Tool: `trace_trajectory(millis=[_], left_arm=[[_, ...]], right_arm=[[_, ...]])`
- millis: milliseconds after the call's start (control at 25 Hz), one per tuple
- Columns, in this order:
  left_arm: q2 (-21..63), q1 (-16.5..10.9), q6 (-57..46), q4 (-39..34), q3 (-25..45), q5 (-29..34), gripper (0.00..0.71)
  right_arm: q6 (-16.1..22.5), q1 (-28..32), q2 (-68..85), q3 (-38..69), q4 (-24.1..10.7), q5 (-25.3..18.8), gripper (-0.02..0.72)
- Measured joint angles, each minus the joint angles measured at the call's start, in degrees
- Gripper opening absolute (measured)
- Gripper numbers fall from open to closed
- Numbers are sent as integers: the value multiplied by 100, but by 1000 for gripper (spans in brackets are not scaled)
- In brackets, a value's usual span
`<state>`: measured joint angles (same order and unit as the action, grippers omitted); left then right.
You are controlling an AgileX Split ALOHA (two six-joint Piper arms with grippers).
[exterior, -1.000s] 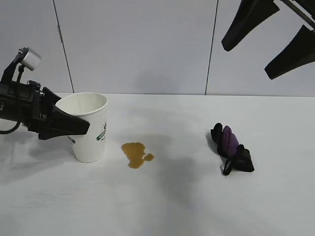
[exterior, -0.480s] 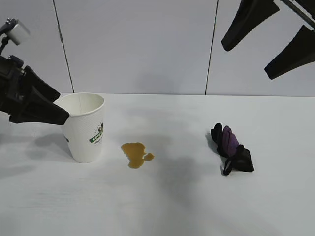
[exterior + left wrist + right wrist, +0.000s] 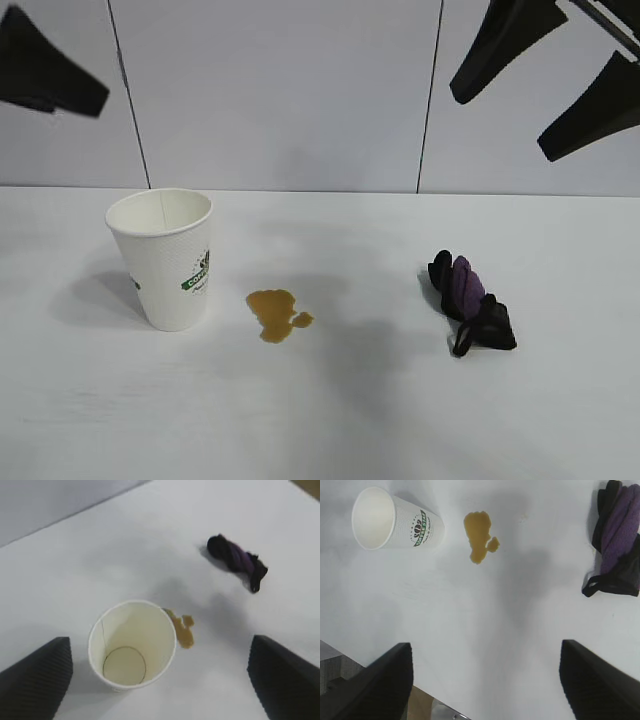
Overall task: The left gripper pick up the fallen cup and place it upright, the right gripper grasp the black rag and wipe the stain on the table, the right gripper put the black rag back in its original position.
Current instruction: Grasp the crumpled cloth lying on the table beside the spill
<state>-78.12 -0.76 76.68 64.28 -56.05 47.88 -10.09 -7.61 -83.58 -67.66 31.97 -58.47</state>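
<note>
Plainly, the cup (image 3: 165, 258) stands upright on the table (image 3: 330, 420), open mouth up, its green and black logo facing the stain (image 3: 277, 313) just beside it. Well apart on the far side of the stain lies the black rag (image 3: 471, 302), bunched, purple patch showing, thin loop trailing toward the table's near edge.

From the exterior view only one finger of the left gripper (image 3: 45, 62) shows, high at the upper left corner, well above the cup and touching nothing. The left wrist view fills in the rest: the left gripper (image 3: 162, 680) looks down past two ribbed black fingers (image 3: 35, 680) spread wide, holding nothing, with the cup's empty inside and round bottom visible between them — something the exterior view cannot show.

The right gripper (image 3: 545, 85) hangs at the upper right, above the rag, two tapering fingers parted and empty. Its wrist view looks steeply down with the right gripper (image 3: 485, 680) framing bare tabletop; the cup, stain and rag sit in a row beyond it. That view alone also shows the table's edge, with a grey block (image 3: 332, 672) past it.

Nothing lies between the rag and the stain but white tabletop and soft shadows.
</note>
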Motion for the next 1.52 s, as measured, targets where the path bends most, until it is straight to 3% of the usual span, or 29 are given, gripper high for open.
trace_trajectory(millis=[320,520,720,960,1080,1360,1520], left_arm=[[2231,0,-1179,-424,11,-777,687],[3465,0,-2416,-1583,18,-1608,687],[4453,0,-3870,-3140,18,-1610,670],[5500,0,-5502,-5143,18,-335,664],[5977,0,-6302,-5766,18,446,664],[6863,0,-7210,-6033,13,2278,664],[7262,0,-7346,-6038,113,2532,664]], right_arm=[[0,0,0,0,0,0,558],[0,0,0,0,0,0,558],[0,0,0,0,0,0,558],[0,0,0,0,0,0,558],[0,0,0,0,0,0,558],[0,0,0,0,0,6,558],[0,0,0,0,0,6,558]])
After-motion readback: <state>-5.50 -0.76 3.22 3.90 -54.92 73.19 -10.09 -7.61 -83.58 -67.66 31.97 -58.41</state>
